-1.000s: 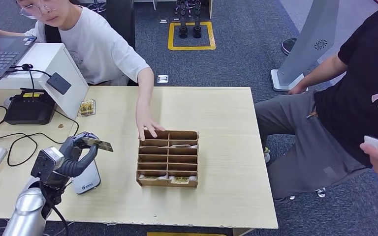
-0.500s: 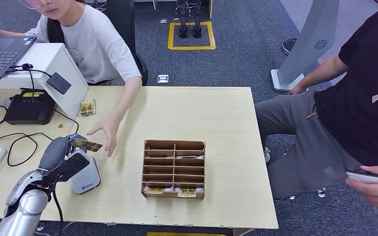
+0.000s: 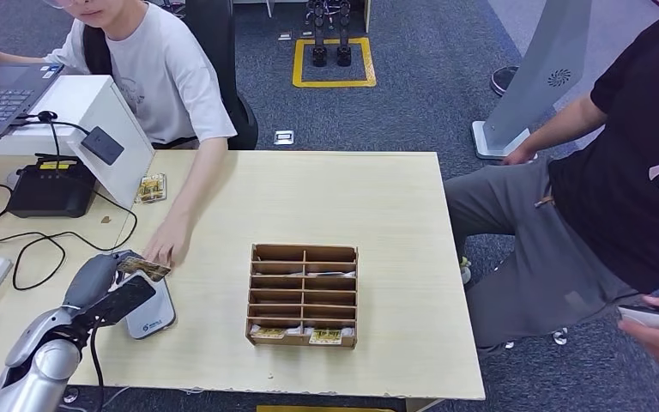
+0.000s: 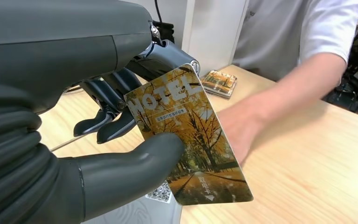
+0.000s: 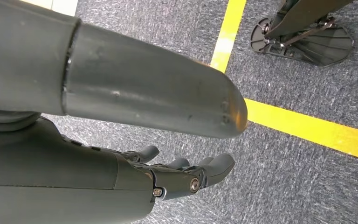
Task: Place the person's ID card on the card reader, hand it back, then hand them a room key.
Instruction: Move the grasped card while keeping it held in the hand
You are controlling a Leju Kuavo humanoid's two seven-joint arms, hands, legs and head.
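We see our left hand (image 4: 74, 116) pinching the room key (image 4: 191, 140) between thumb and fingers, just above the card reader (image 3: 148, 313), which it largely hides. A person's hand (image 3: 167, 249) reaches just beyond the card. Our right hand (image 5: 121, 140) hangs spread and empty.

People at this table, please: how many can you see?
2: one person in white behind the table; one person in black at its right. Others may be hidden.

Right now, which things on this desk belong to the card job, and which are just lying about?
In the job:
hotel card, pinched in the left hand
card reader
person's hand reaching for it
card rack

Lying about:
laptop
black box
cables
small stack of cards
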